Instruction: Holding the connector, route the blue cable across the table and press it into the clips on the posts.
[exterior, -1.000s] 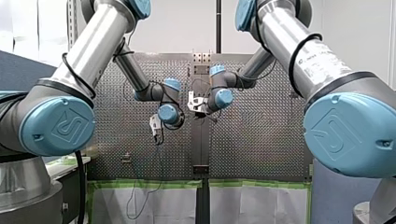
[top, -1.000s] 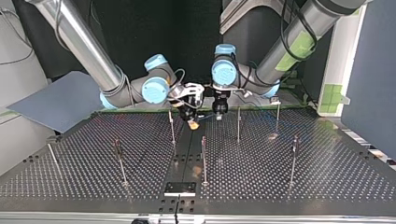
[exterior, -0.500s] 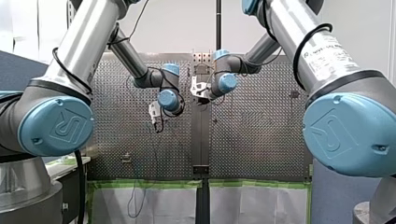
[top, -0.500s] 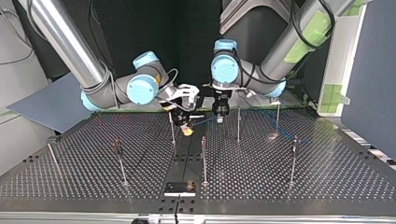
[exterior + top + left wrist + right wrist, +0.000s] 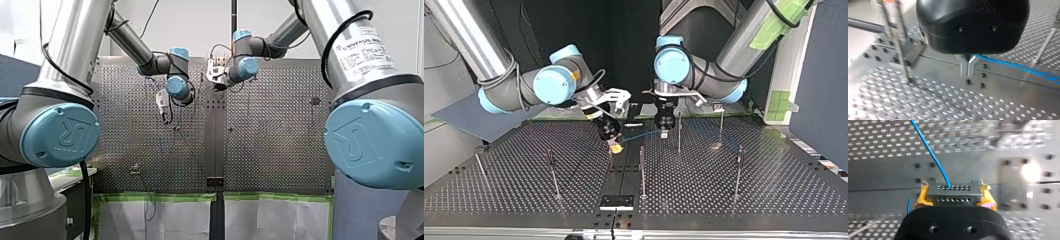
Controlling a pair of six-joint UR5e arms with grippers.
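Note:
In the right wrist view my right gripper [image 5: 955,196] has its yellow pads [image 5: 922,197] shut on a grey connector [image 5: 954,192]. The blue cable [image 5: 930,152] leaves the connector's face and runs away over the table. The top view has my right gripper [image 5: 615,147] low over the table's middle strip, beside a thin post [image 5: 610,159]. From it the blue cable [image 5: 641,135] runs to my left gripper [image 5: 664,134]. My left gripper [image 5: 967,75] has its metal fingers together, and the cable [image 5: 1010,65] comes out from them to one side.
Several thin posts stand on the perforated table [image 5: 514,200], among them one [image 5: 642,170] near the middle, one [image 5: 679,132] beside my left gripper and one [image 5: 738,170] further to the top view's right. A small black plate [image 5: 616,201] lies at the near edge.
Both arms have carried their grippers further out over the table, nearer the top view's camera. My right gripper also shifted toward that view's left with the connector, drawing the cable along.

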